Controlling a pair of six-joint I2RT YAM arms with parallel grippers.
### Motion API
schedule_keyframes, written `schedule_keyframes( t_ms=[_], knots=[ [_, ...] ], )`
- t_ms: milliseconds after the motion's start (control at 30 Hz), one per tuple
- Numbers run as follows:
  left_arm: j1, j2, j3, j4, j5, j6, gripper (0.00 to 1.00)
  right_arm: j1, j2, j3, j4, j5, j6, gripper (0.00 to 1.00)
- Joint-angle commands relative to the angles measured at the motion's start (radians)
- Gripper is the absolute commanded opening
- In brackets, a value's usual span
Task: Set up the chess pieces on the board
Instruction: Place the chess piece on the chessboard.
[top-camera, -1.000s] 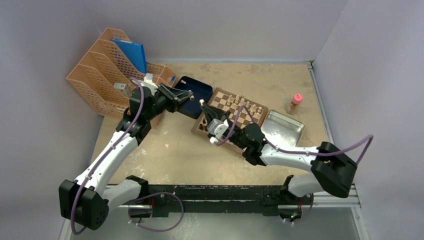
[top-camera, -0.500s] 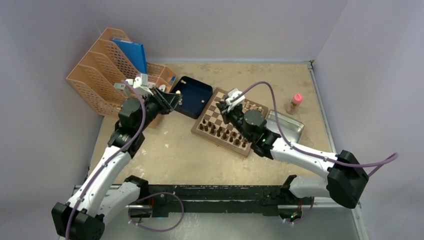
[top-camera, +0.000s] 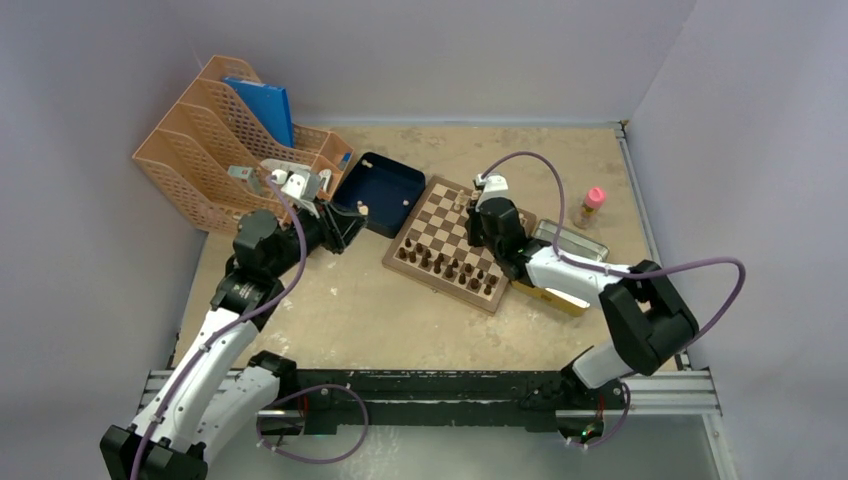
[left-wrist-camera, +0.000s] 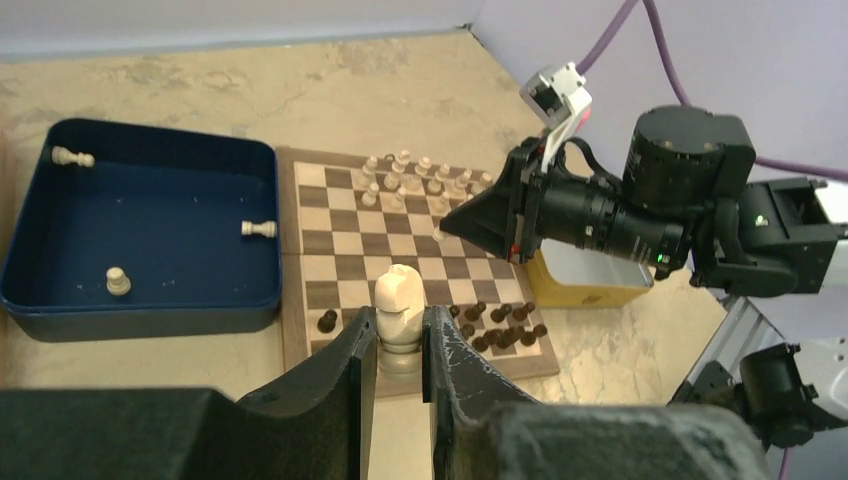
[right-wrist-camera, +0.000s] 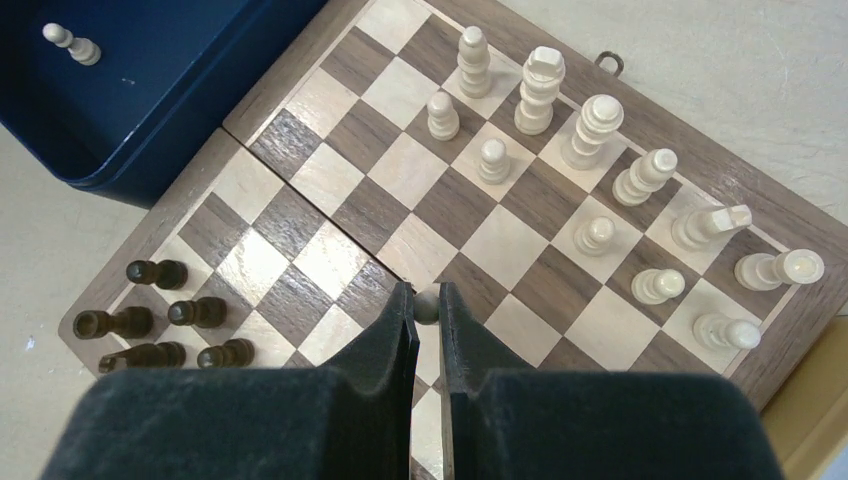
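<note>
The left gripper pinches a pale beige knight near the blue tray. On the checkered board, small light chess pieces crowd one edge. The right gripper pinches a pale pawn over its middle.

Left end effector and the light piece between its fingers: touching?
Touching. Left wrist view: both fingers of the left end effector press against the light piece's base, no gap on either side.

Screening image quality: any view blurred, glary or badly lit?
Top external: even light, no harsh glare, the board small but legible. Left wrist: light knight in the left gripper sharp, fingers soft. Right wrist: board crisp, right gripper and its light pawn slightly soft.
</note>
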Motion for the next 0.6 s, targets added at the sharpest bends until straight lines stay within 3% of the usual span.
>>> schedule_keyframes(
  t_ms=[0,567],
  knots=[
    [0.003,-0.035,-0.019,0.011,0.043,0.072,0.0,-0.005,0.009,0.051,0.054,0.065,0.052,0.0],
    [0.003,-0.054,-0.05,0.029,0.051,0.085,0.0,-0.036,0.114,-0.005,0.267,0.226,0.051,0.01]
  ],
)
